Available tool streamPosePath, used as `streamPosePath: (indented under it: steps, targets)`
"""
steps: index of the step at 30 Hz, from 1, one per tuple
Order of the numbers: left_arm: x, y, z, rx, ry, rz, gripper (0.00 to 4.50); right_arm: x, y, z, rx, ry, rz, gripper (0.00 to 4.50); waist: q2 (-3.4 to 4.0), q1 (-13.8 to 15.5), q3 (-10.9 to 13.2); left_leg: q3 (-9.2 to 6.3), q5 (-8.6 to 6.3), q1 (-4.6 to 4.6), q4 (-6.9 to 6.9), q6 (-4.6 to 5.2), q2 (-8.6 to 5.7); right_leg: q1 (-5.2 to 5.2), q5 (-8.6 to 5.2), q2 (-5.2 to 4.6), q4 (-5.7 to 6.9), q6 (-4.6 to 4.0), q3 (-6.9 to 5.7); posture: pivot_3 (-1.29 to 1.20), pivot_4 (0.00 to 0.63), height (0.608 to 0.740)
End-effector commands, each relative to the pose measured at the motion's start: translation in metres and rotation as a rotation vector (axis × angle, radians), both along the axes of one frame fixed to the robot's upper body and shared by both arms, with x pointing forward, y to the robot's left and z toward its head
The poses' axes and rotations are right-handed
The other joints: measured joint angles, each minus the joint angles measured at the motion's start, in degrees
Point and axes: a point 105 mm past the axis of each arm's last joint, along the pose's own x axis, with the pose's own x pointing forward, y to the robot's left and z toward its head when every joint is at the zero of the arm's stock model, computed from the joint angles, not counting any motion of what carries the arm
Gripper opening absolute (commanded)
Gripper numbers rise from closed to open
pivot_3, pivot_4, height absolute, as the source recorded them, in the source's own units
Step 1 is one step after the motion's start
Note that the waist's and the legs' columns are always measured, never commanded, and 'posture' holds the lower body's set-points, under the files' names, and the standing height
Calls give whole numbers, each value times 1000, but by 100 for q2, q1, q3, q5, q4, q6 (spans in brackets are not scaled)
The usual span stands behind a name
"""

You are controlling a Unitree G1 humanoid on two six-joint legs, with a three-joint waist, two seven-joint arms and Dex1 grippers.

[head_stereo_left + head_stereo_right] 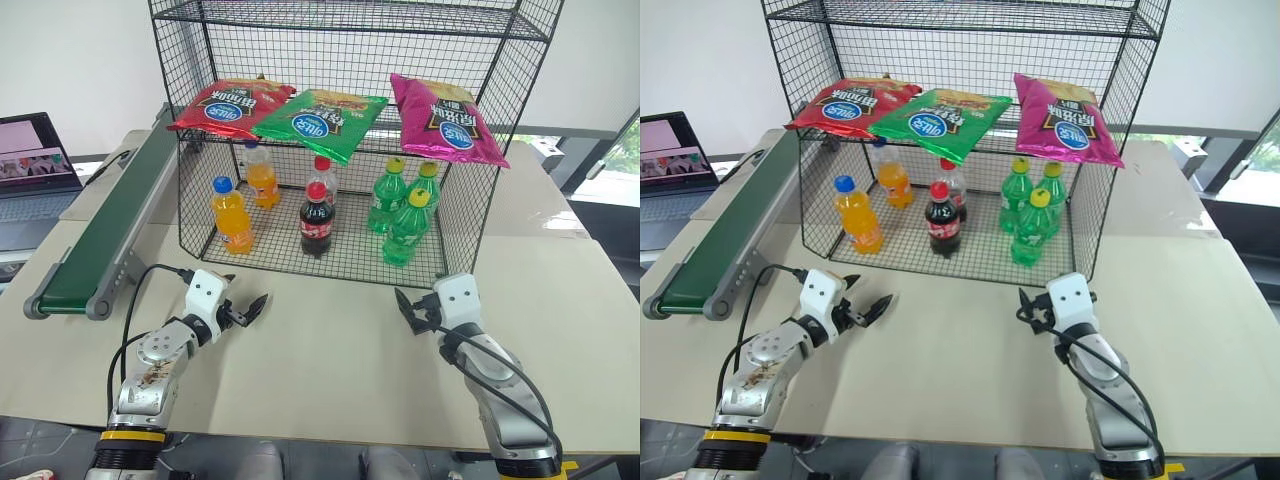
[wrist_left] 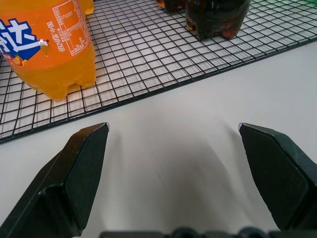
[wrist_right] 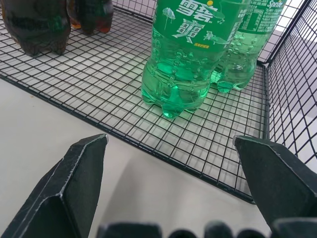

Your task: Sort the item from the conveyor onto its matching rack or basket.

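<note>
Nearest the robot, the left gripper (image 1: 243,311) hovers over the bare table (image 1: 330,360) in front of the basket (image 1: 200,215), fingers spread wide and empty. The right gripper (image 1: 415,310) hovers likewise before the basket's right front corner, its fingers also spread, holding nothing.

Inside the basket stand two orange soda bottles (image 1: 232,216), two cola bottles (image 1: 316,220) and three green soda bottles (image 1: 405,228).

Above the basket, on the rack (image 1: 370,150), the red chip bag (image 1: 231,106) lies flat at the left end, well apart from both grippers, up and beyond the left one. The green bag (image 1: 320,120) lies beside it, the magenta bag (image 1: 446,120) at the right end.

The conveyor (image 1: 105,228) runs left of the basket, belt bare.
</note>
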Motion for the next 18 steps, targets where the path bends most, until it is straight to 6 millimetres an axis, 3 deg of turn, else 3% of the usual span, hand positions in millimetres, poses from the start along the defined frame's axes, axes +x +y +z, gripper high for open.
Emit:
streamPosePath:
  steps: [1,18]
  targets:
    - [3,0,15,-17,-45,-6,4481,0,2,18,-7,-77,15,4500,0,1,0,0,0,0,0,0,0,0,0,0,0,0,0,0,150,740]
    - [4,2,18,-24,-60,1,4481,2,1,19,-11,-82,6,4500,0,0,0,0,0,0,0,0,0,0,0,0,0,0,0,0,150,740]
